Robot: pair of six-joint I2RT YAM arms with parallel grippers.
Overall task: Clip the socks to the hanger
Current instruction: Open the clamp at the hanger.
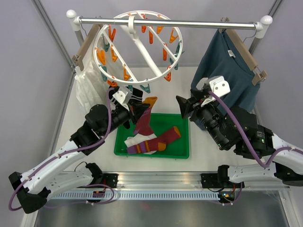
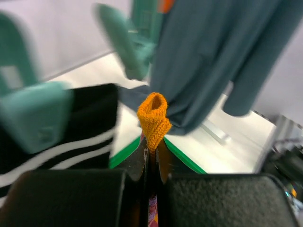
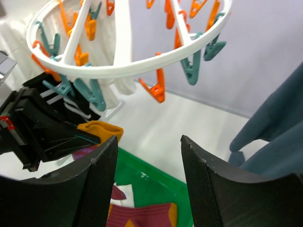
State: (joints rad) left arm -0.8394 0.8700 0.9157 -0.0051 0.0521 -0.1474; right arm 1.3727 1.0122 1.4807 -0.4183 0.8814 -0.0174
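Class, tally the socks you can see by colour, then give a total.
Maroon-and-orange fabric socks: 2, one held in the left tool, one lying in the green plastic tray
Black fabric sock with white stripes: 1
White fabric sock: 1
Total: 4

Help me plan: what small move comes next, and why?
Probably raise the left end effector toward the nearby teal clip on the hanger overhead: it is shut on the maroon-and-orange sock's orange end, while the right end effector is open, empty.
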